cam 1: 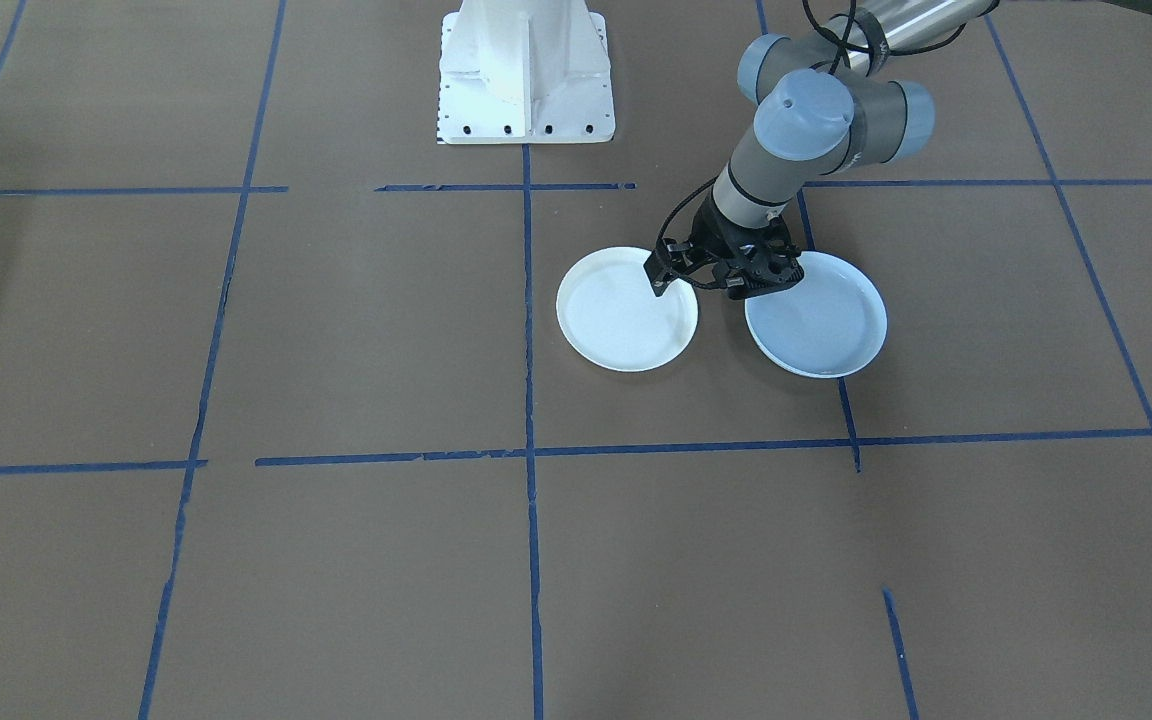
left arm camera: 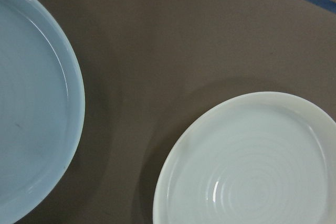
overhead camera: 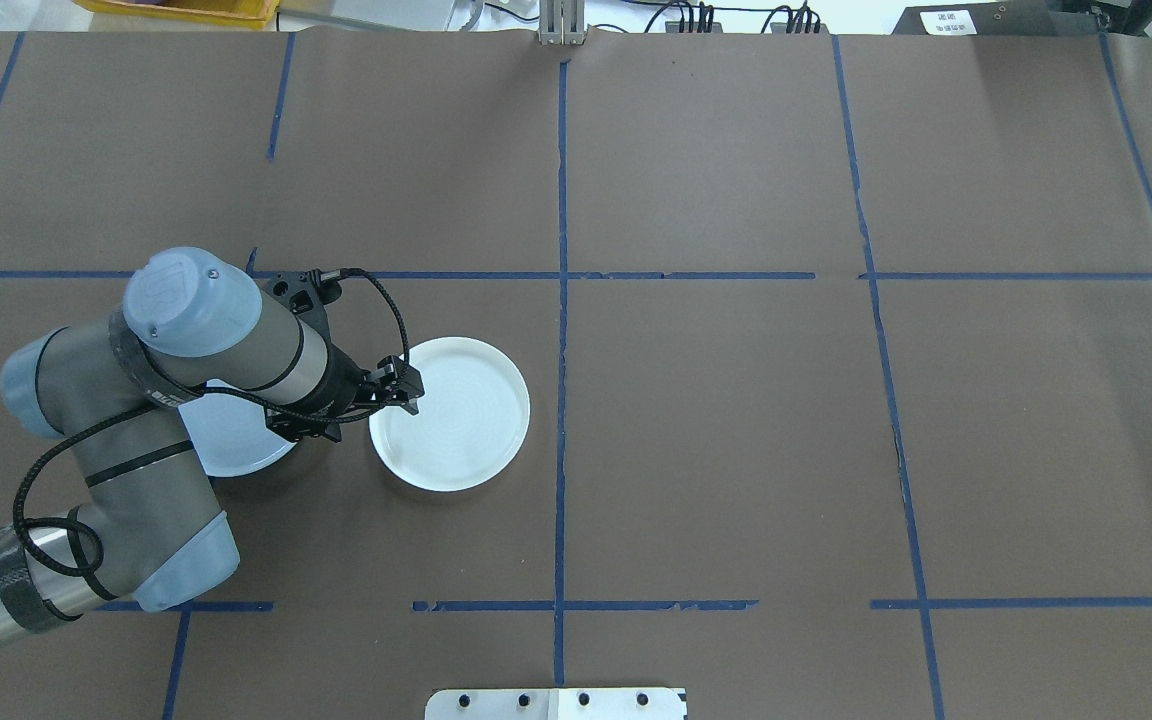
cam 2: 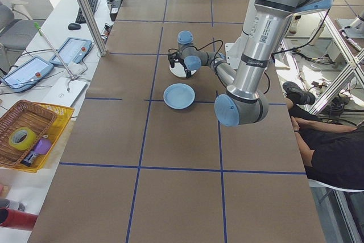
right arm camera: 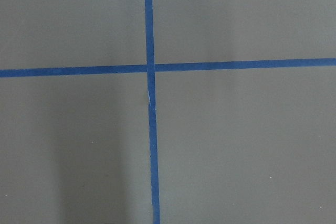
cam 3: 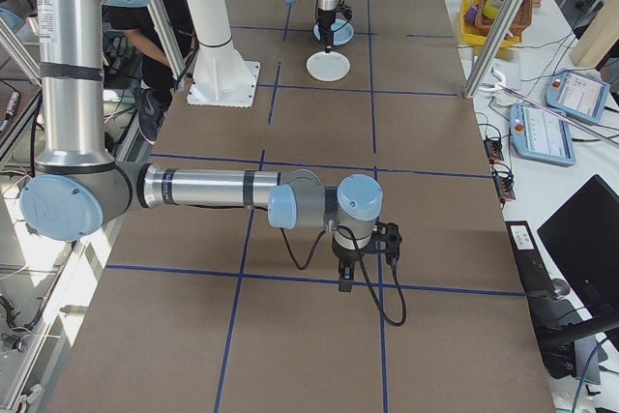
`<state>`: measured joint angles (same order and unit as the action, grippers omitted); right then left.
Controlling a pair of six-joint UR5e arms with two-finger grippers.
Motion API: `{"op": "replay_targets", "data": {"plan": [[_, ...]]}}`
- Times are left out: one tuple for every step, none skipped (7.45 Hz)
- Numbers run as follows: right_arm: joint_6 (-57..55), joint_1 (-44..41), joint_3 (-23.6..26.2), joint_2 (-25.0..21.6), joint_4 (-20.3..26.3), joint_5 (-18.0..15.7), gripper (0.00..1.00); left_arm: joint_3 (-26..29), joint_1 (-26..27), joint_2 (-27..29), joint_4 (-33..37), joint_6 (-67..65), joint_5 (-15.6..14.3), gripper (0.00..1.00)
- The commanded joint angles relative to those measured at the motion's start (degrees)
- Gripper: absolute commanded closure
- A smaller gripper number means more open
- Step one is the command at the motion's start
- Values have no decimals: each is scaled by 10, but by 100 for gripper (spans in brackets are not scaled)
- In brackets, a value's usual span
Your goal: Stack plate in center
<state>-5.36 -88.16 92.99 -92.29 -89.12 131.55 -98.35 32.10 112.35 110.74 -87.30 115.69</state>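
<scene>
We see two plates on the table (overhead camera: 736,450): the ringed white plate (overhead camera: 450,413) near the middle, the glossy blue plate (cam 1: 816,315) just beside it, apart. The left end effector (cam 1: 694,281) hovers over the white plate's rim with fingers spread, holding nothing. The right end effector (cam 3: 364,263) shows only in the side view, open and holding nothing. Both plates look rigid, light, slick and chippable; we judge a rim pinch safest.

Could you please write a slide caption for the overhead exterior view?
Left gripper at white ringed plate's rim; bluish plate beside it.
</scene>
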Motion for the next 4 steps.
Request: {"op": "replay_targets", "data": {"plan": [[0, 0, 0, 0, 0, -1, 0, 20, -2, 5, 2, 0, -2, 10], [0, 0, 0, 0, 0, 0, 0, 25, -2, 5, 3, 0, -2, 13], [1, 0, 0, 0, 0, -1, 0, 27, -2, 6, 3, 0, -2, 18], [0, 0, 0, 0, 0, -1, 0, 27, -2, 6, 3, 0, -2, 26]]}}
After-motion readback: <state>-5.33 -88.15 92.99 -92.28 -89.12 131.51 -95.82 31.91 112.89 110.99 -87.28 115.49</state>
